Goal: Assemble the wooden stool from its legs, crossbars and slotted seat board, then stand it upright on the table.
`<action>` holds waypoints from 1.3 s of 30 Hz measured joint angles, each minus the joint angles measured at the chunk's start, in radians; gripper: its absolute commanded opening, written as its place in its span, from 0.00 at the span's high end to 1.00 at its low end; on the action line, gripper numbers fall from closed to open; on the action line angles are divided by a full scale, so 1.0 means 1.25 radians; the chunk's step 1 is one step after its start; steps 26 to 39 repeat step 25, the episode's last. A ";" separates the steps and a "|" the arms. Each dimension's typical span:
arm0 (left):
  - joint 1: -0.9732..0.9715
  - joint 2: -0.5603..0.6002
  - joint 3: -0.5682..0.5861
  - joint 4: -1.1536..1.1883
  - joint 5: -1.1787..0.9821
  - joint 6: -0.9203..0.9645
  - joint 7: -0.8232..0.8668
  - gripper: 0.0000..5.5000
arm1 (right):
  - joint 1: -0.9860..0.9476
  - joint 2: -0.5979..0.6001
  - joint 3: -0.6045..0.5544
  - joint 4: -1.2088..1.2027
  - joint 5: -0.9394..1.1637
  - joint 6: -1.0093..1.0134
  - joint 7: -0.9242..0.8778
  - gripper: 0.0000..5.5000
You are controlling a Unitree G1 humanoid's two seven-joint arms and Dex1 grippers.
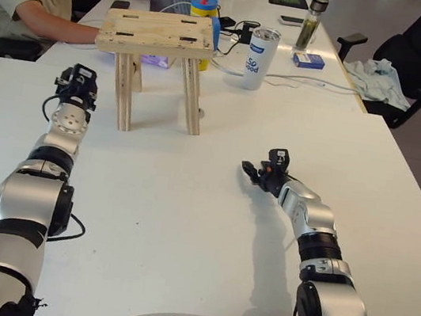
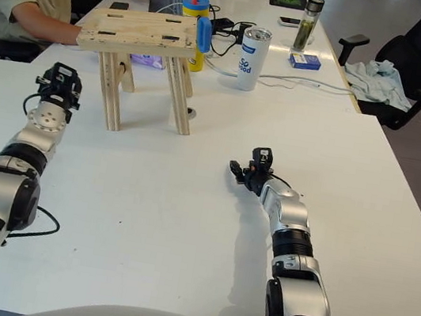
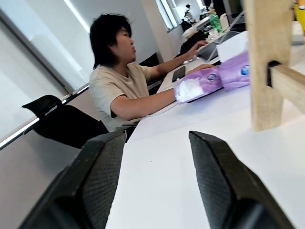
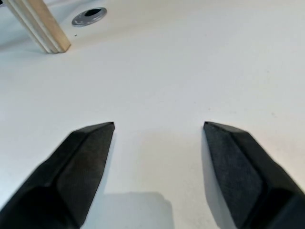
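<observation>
Firstly, bench (image 1: 184, 226): long white top, carries every item listed.

Wooden stool (image 1: 158, 35): assembled and standing upright on the bench, on the robot's left side and toward the far end. Slotted seat board uppermost, level. Legs (image 1: 125, 92) planted on the surface. A crossbar (image 3: 286, 83) seats into one leg.

Left end effector (image 3: 156, 143): well above the bench, just left of the stool's near left leg. Fingers apart, gripping nothing.

Right end effector (image 4: 158, 125): low at mid-bench, well apart from the stool, nearer the robot and to its right. Fingers spread wide, bare surface between them.

White tumbler (image 1: 261, 58): upright, beside the stool on its right.

Purple pack (image 3: 224, 78): lying on the bench beyond the stool legs.

Metal grommet (image 4: 88, 16): set into the bench top, near a right-hand leg's foot.
</observation>
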 measured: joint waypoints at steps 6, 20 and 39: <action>0.086 -0.049 0.084 -0.065 -0.084 -0.100 0.027 0.55 | 0.003 0.029 -0.021 0.009 0.000 -0.079 -0.009 0.36; 0.342 -0.390 -0.027 -0.575 -0.092 -0.010 0.009 0.55 | -0.055 0.032 -0.123 0.090 0.001 -0.296 -0.096 0.36; 0.358 -0.411 -0.026 -0.653 -0.090 0.047 0.019 0.55 | -0.084 0.044 -0.119 0.119 -0.007 -0.339 -0.106 0.36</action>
